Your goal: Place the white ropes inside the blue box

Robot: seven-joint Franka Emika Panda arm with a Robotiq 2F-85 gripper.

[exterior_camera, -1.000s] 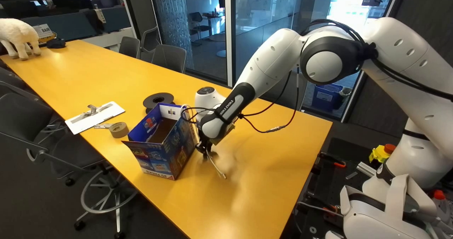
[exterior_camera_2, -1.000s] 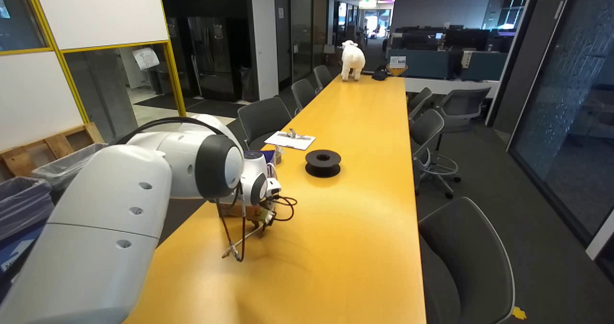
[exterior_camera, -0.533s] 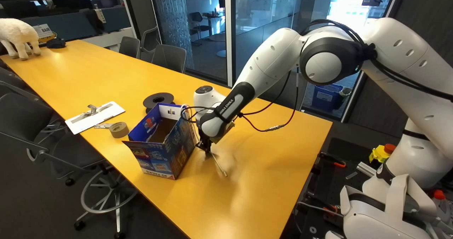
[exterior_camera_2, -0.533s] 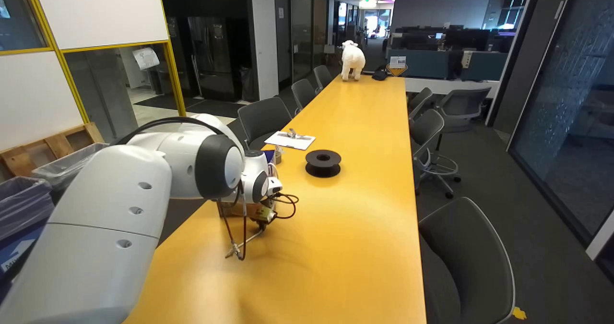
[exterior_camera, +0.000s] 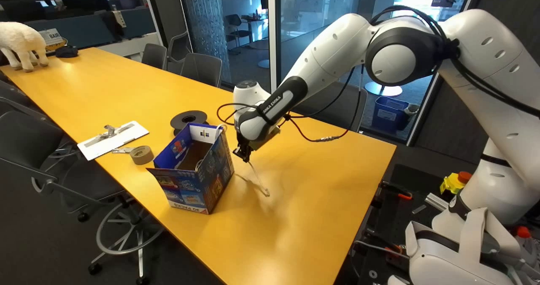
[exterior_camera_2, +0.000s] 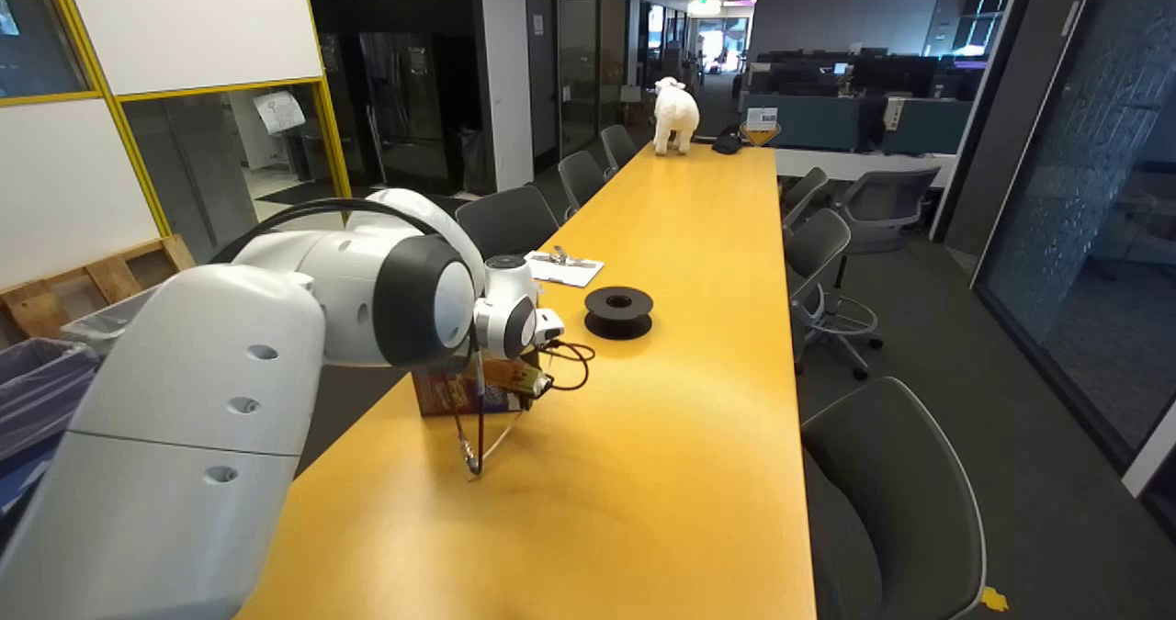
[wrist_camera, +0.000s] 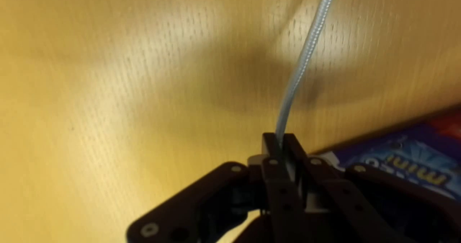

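My gripper (exterior_camera: 242, 155) is shut on a white rope (exterior_camera: 258, 178), above the table beside the blue box (exterior_camera: 213, 177). In the wrist view the rope (wrist_camera: 310, 45) runs out from between the closed fingertips of the gripper (wrist_camera: 280, 139). Its free end slants down close to the tabletop; I cannot tell whether it touches. The box stands upright and open-topped, its printed wall (wrist_camera: 407, 160) at the lower right of the wrist view. A white strand (exterior_camera: 219, 131) curves over its rim and some white shows inside; I cannot tell if these are rope. In an exterior view the arm partly hides the box (exterior_camera_2: 450, 395).
A black spool (exterior_camera: 188, 118) stands behind the box on the yellow table (exterior_camera: 303, 217). A tape roll (exterior_camera: 141, 154) and a white clipboard (exterior_camera: 113, 140) lie on its far side. A white headset (exterior_camera: 455, 251) lies near the robot base. Chairs line the table.
My gripper has risen from low beside the box, lifting the rope with it. A bit of white now shows inside the box. The box has stayed in place.
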